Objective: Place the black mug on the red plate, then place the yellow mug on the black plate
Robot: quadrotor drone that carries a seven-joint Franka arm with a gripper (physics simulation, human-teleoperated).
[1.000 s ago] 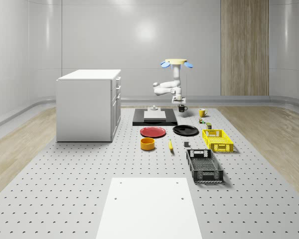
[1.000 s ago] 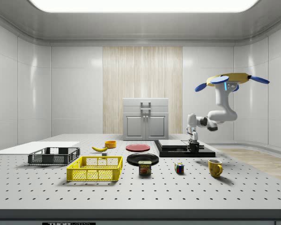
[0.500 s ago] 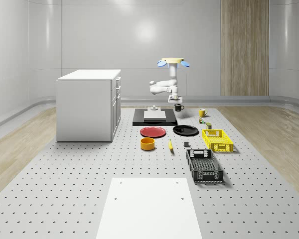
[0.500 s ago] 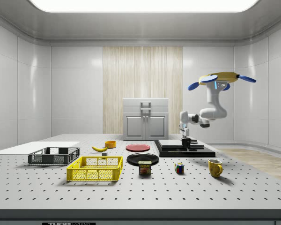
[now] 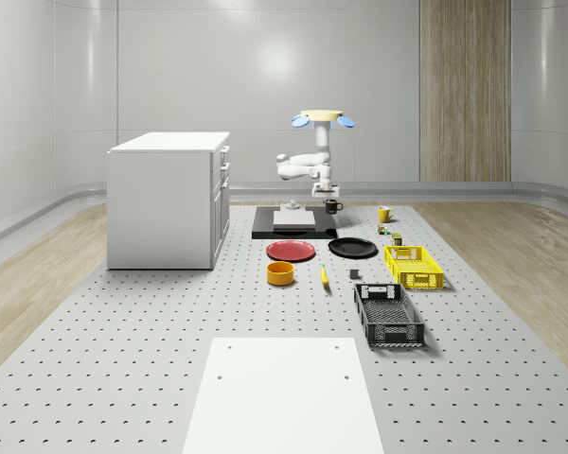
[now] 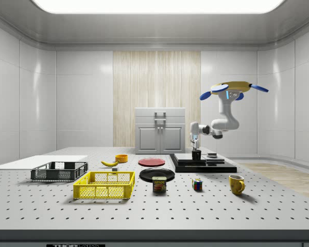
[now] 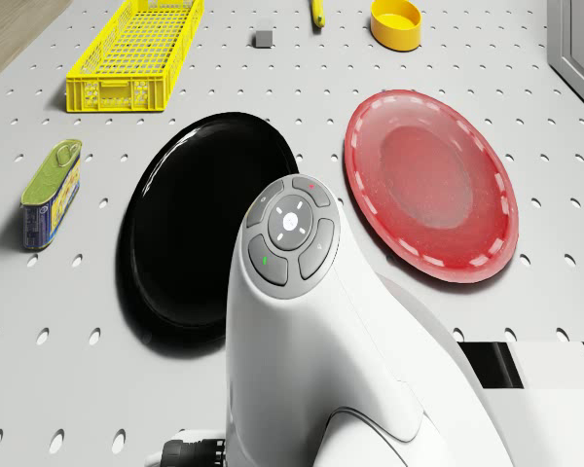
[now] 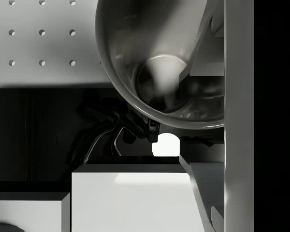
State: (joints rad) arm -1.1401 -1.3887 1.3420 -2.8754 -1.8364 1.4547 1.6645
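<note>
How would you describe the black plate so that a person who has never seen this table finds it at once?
Start at the big white cabinet on the perforated table. Toward the whole-scene view's right lie two round plates side by side: the red plate, then the black plate, nearer the yellow basket. It is glossy, flat and bare.

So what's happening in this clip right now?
The drone hovers over the far end of the table, above the black platform. Its hand holds the black mug in the air above that platform. The red plate and black plate sit bare; the yellow mug rests on the table.
</note>
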